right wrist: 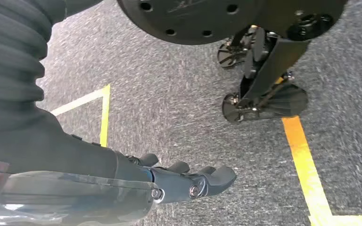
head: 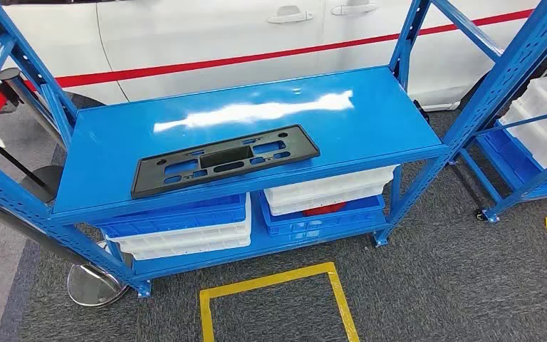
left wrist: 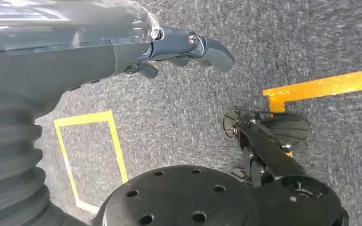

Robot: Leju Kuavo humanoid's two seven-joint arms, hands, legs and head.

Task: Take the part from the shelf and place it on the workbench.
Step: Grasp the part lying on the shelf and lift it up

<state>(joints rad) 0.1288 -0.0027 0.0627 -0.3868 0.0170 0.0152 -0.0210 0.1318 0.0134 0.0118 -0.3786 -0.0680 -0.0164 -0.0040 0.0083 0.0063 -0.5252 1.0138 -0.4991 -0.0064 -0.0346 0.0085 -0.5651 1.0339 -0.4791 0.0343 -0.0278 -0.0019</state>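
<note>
Part [head: 225, 159]: black flat plate with cut-outs, lying flat on the top board of the blue shelf [head: 370, 121], toward its front-left; well apart from both hands' fingers, nothing touching it

Left hand [left wrist: 169, 47]: hanging above grey carpet [left wrist: 193, 117], fingers [left wrist: 214, 51] extended and lightly curled, holding nothing; how far apart they stand is hard to judge from this angle

Right hand [right wrist: 179, 181]: hanging above the same carpet, fingers [right wrist: 219, 176] spread side by side, holding nothing

Lower shelf board: blue and white bins [head: 185, 228] stacked

Floor: yellow tape [head: 271, 285] outlines in front of the shelf; more tape lines near both hands' fingertips

Background: white car [head: 221, 35] with red barrier belt in front of it, behind the shelf
</note>
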